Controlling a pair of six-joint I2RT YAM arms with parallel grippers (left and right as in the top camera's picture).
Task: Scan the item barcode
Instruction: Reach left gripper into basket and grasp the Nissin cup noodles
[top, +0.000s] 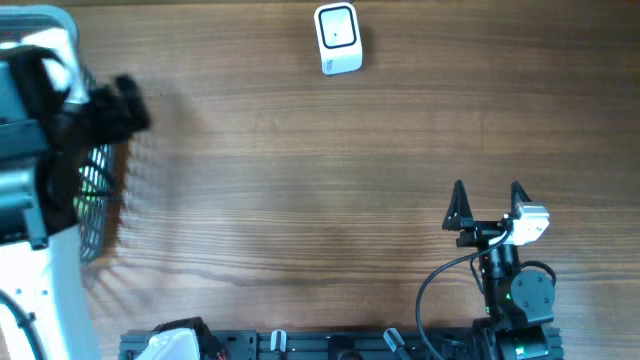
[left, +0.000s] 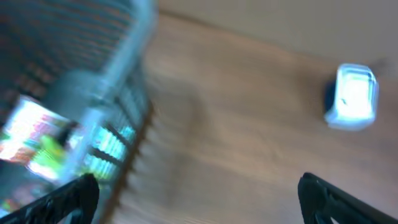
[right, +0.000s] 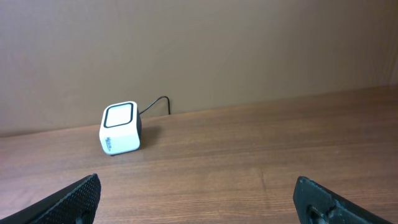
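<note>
The white barcode scanner (top: 338, 38) stands at the table's far edge, its dark-framed window facing up; it also shows in the right wrist view (right: 120, 128) and, blurred, in the left wrist view (left: 353, 96). A colourful packaged item (left: 34, 137) lies inside a plastic basket (left: 118, 68) at the left; the picture is smeared. My left gripper (left: 199, 194) is open and empty, hovering just right of the basket's rim (top: 100, 200). My right gripper (top: 487, 190) is open near the front right, nothing between its fingers (right: 199, 199), far from the scanner.
The scanner's black cable (right: 155, 102) runs back toward the brown wall. The left arm's white and black body (top: 35, 120) hangs over the basket. A black rail (top: 330, 345) lines the table's front edge.
</note>
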